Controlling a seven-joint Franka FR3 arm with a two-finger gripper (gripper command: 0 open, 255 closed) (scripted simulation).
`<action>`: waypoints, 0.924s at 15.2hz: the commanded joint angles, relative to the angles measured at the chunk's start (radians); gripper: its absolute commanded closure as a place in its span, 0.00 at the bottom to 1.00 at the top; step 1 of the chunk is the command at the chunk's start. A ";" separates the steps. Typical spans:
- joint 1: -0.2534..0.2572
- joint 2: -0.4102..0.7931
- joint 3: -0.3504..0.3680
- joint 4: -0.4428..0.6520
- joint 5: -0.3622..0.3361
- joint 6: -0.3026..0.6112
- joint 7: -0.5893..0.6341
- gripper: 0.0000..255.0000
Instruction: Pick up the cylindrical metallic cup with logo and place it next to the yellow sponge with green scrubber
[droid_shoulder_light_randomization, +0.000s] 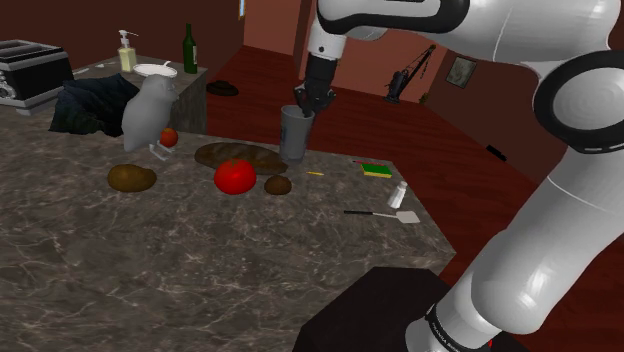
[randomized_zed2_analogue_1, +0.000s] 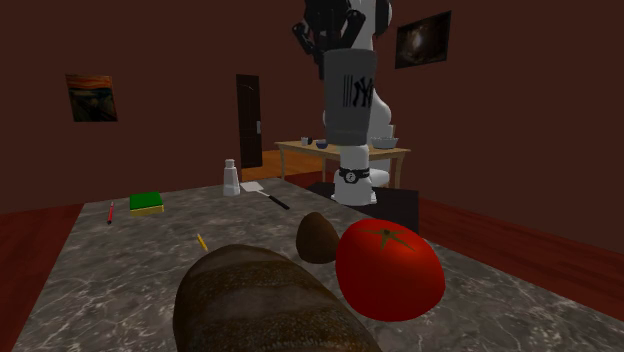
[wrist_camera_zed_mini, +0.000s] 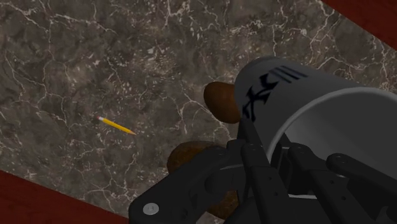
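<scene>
In the second exterior view a brown bread loaf (randomized_zed2_analogue_1: 260, 305) lies nearest on the marbled bench (randomized_zed2_analogue_1: 120, 270). A red tomato (randomized_zed2_analogue_1: 388, 270) is just beside it, and a small brown lump (randomized_zed2_analogue_1: 316, 238) sits behind them. A yellow pencil (randomized_zed2_analogue_1: 201, 241) lies a little farther on. Beyond these the grey cup (randomized_zed2_analogue_1: 349, 100) with a dark logo hangs upright, clear of the surface, and the tool (droid_shoulder_light_randomization: 303, 102) clasps its rim. Farther still, well apart from the cup, the yellow sponge (randomized_zed2_analogue_1: 146, 203) with a green top rests near a white shaker (randomized_zed2_analogue_1: 231, 178).
</scene>
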 joint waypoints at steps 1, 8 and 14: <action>-0.001 0.004 -0.001 0.032 0.000 -0.028 0.000 1.00; -0.048 -0.035 -0.045 0.022 -0.001 -0.060 -0.091 1.00; -0.116 -0.073 -0.117 -0.021 -0.008 -0.059 -0.231 1.00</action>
